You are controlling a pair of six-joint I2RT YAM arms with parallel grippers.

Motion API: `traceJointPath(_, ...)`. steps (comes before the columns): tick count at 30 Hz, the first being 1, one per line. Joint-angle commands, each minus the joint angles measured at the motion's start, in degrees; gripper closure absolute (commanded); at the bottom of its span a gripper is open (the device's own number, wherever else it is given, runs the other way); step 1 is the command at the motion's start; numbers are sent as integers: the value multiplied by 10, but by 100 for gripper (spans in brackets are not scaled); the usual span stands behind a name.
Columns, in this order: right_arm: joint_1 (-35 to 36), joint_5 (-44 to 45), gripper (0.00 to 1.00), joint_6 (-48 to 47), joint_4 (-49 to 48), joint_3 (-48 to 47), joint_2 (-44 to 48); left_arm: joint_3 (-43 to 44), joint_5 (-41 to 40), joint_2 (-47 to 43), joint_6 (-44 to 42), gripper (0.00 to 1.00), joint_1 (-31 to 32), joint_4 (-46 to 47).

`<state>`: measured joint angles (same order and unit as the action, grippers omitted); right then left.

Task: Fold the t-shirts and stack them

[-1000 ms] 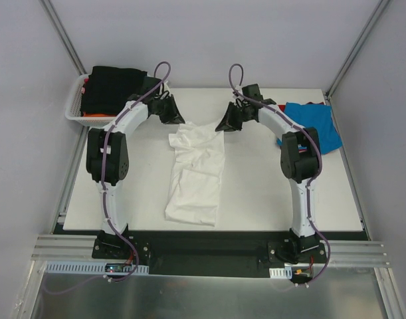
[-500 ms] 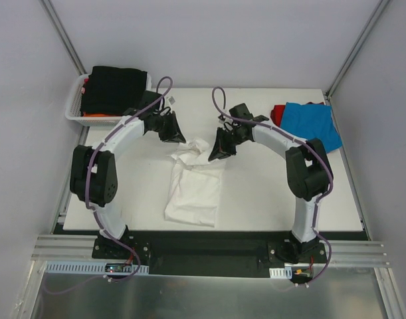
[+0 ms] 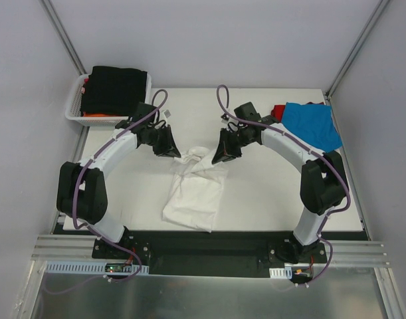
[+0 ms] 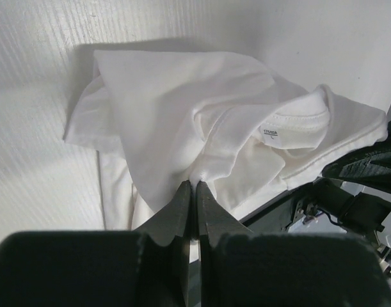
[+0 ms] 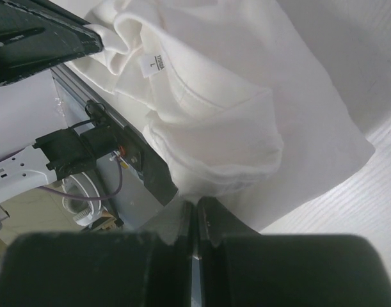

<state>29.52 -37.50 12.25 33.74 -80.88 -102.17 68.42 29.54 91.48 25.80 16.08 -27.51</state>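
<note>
Top external: large white t-shirt [image 3: 193, 189] in middle of table [image 3: 269, 193], near part lying flat, far part bunched and raised between the two grippers. At far-left end of bunch, left gripper [image 3: 168, 145]; at far-right end, right gripper [image 3: 224, 151]; both angled down into the cloth. Left wrist: fingers pressed together, narrow gap only, pinching a fold of white fabric at the tips; collar with size tag [image 4: 272, 133] just right of the pinch. Right wrist: same story, jaws tight together on the shirt's edge, cloth draping away from the tips, collar tag toward upper left of frame. Blue t-shirt [image 3: 312, 123] spread at far-right corner of table, red t-shirt [image 3: 278, 110] touching its left side, mostly tucked under it. White lattice basket [image 3: 75, 106] off far-left corner, holding black t-shirt [image 3: 116, 86] on top, orange t-shirt [image 3: 100, 115] peeking out beneath at near side.
</note>
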Motion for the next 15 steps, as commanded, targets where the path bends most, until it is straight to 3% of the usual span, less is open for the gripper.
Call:
traceJointPath(1,5,-4,99,-15,42,-24,26,23,4,-32,-22,100,2,-30)
traceJointPath(8,11,3,99,-19,54,-24,40,51,-2,-44,-25,100,25,-59)
traceJointPath(15,19,16,99,-22,59,-6,54,18,-11,-57,-34,100,46,-69)
